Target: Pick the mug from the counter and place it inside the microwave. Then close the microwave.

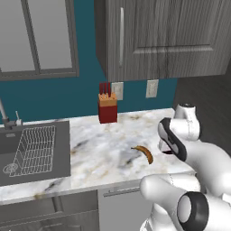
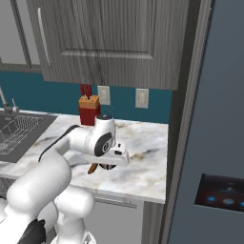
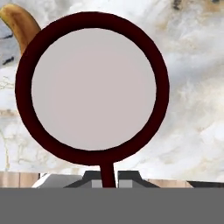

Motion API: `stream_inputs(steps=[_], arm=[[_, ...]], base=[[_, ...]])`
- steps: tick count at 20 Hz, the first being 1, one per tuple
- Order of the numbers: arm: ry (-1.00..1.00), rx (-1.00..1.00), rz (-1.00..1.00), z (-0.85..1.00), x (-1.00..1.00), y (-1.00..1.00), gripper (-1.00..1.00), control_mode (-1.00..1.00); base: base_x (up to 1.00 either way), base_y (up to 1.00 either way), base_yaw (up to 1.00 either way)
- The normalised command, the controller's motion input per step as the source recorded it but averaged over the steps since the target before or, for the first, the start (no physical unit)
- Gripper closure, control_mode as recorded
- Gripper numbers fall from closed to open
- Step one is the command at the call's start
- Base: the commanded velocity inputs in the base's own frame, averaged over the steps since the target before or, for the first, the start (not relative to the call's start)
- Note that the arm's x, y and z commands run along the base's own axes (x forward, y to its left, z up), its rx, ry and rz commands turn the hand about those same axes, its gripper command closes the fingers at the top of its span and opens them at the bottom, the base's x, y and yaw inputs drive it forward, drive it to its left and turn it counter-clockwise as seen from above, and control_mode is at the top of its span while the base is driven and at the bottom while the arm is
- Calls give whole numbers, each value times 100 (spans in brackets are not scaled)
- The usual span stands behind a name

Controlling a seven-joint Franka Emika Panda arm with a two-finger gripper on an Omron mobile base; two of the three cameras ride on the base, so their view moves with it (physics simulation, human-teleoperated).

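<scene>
One mug [image 3: 92, 85] is seen from straight above in the hand view, its dark red rim a full circle around a pale interior, with the handle running down as a thin dark bar between the two finger tips. The gripper [image 3: 107, 179] is clenched on that handle; the jaws stand nearly together, with only the thin bar between them. The mug is seen over the counter [image 3: 192, 109], right beside the banana [image 3: 17, 22], whose tip is glimpsed past the rim at upper left. Whether the base is touching the marble or is raised clear of it cannot be told. In the left base view a sliver of dark red [image 1: 165, 152] is caught just behind the wrist, near the banana on the white top.

As for handling, the mug is judged rigid, light and likely glazed, so a slick surface is expected. A hold by the handle alone is judged workable but prone to swinging, since the body hangs off to one side. Slow, level carrying is called for.
</scene>
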Motion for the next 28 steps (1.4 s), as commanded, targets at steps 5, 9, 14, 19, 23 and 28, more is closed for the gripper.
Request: stream_inputs(steps=[5, 9, 14, 19, 23, 28], arm=[[0, 0, -14, 34, -20, 47, 100, -100], [0, 0, -11, 27, -16, 55, 100, -100], [-1, 0, -7, 31, -8, 46, 100, -100], [-6, 0, -6, 23, -38, 18, 100, -100], [-16, 0, -6, 17, -58, 4, 100, -100], [-18, 0, -2, 13, -45, 0, 100, -100]], base=[[0, 0, 0], [0, 0, 0], [0, 0, 0], [0, 0, 0], [0, 0, 0], [0, 0, 0]])
